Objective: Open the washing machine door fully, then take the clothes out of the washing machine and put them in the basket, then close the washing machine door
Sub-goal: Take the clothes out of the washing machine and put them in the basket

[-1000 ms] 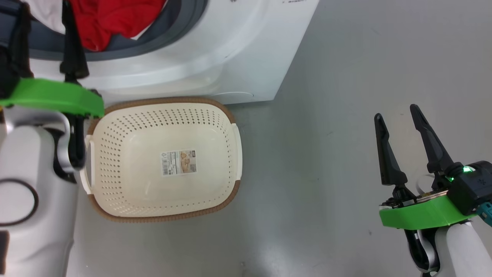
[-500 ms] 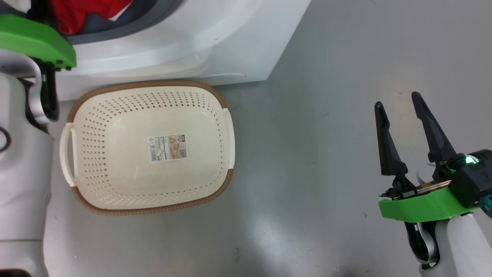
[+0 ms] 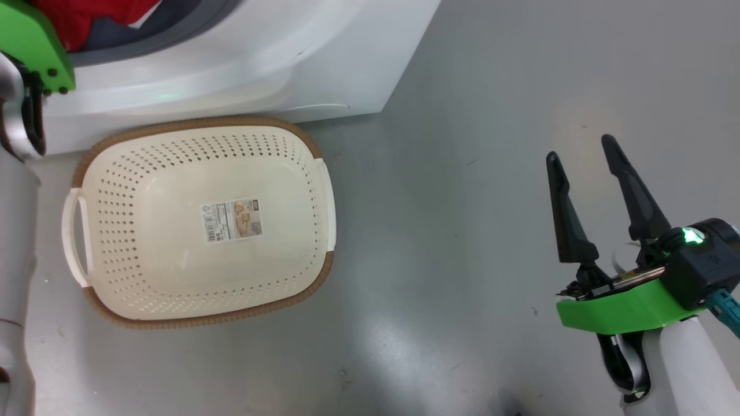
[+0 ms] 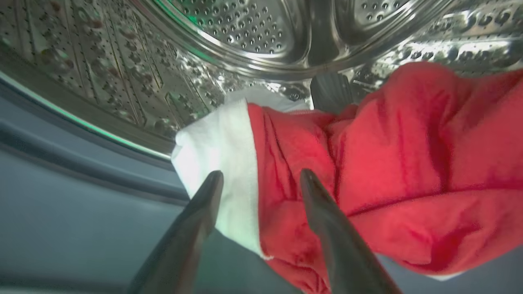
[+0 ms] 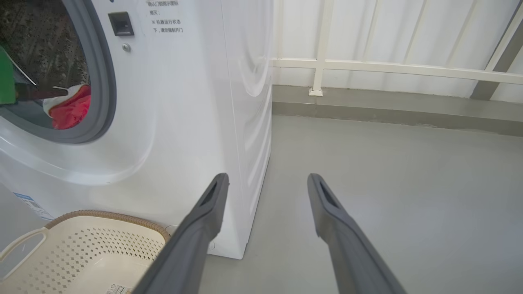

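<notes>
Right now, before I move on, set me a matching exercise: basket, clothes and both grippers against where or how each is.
1 basket
2 clothes
3 left gripper
4 right gripper

A open, over bare floor
B on the floor, nothing in it
C open, tips at the clothes
D lying in the drum

Pairs: 1-B, 2-D, 3-C, 4-A

Head view: basket (image 3: 173, 271) on floor (image 3: 462, 190) at 9 o'clock, washing machine (image 3: 260, 63) just behind it at 11. Clothes (image 4: 367, 163) in drum (image 4: 245, 32), left gripper (image 4: 261, 173) just before them. Right gripper (image 3: 579, 147) at 4 o'clock, well apart from basket.
</notes>
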You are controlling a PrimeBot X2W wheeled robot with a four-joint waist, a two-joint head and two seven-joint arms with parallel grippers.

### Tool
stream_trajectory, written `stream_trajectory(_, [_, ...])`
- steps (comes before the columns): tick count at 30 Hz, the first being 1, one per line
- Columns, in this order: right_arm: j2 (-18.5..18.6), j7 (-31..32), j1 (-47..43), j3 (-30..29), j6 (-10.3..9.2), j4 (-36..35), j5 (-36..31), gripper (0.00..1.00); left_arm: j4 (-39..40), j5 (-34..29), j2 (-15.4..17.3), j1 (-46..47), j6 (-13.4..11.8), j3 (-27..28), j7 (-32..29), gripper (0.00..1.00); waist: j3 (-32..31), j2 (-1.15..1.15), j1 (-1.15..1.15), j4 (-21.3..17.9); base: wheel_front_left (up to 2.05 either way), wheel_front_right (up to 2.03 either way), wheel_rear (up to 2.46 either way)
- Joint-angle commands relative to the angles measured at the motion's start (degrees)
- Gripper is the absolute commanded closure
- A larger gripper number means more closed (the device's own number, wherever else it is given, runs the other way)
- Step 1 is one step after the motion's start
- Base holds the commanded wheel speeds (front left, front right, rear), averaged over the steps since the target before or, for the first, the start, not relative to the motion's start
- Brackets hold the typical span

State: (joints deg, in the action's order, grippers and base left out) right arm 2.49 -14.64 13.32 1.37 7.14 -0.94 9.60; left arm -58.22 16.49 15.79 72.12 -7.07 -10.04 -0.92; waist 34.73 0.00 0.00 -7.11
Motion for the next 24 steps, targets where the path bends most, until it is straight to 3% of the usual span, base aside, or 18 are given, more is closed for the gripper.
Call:
stream_trajectory(1, [0.39,-0.36,0.05,1.86,0.35,-0.95,0.62,0.0,-0.09,-0.85,3.36,1.17,-0.23,0.26,-0.99,0.0,0.14,0.0,0.0,-0.36,0.0,0.0,0.0])
stream_trajectory(13, [0.39,-0.36,0.65,3.65,0.35,-0.08,2.15,0.0,-8.35,-0.35,5.64,5.03,1.54,-0.88,-7.03,0.0,0.64,0.0,0.0,-2.6,0.0,0.0,0.0])
stream_trajectory(19, [0.39,-0.36,0.99,4.52,0.35,-0.04,2.89,0.0,-10.53,-1.49,6.99,6.32,1.27,-2.48,-8.28,0.0,0.76,0.0,0.0,-3.65,0.0,0.0,0.0])
stream_trajectory(20, [0.39,-0.36,1.03,4.57,0.35,-0.07,2.99,0.0,-10.88,-1.58,7.23,6.37,1.39,-2.68,-8.49,0.08,0.82,0.0,0.0,-3.78,0.0,0.0,0.0])
stream_trajectory(23, [0.39,-0.36,1.03,4.45,0.35,-0.06,3.18,0.0,-11.6,-1.72,7.45,6.49,1.83,-3.25,-8.9,1.0,0.94,0.0,0.0,-3.93,0.0,0.0,0.0])
stream_trajectory(24, [0.39,-0.36,1.0,4.37,0.35,-0.02,3.17,0.0,-11.73,-1.7,7.39,6.56,1.86,-3.37,-8.9,1.0,0.98,0.0,0.0,-3.92,0.0,0.0,0.0])
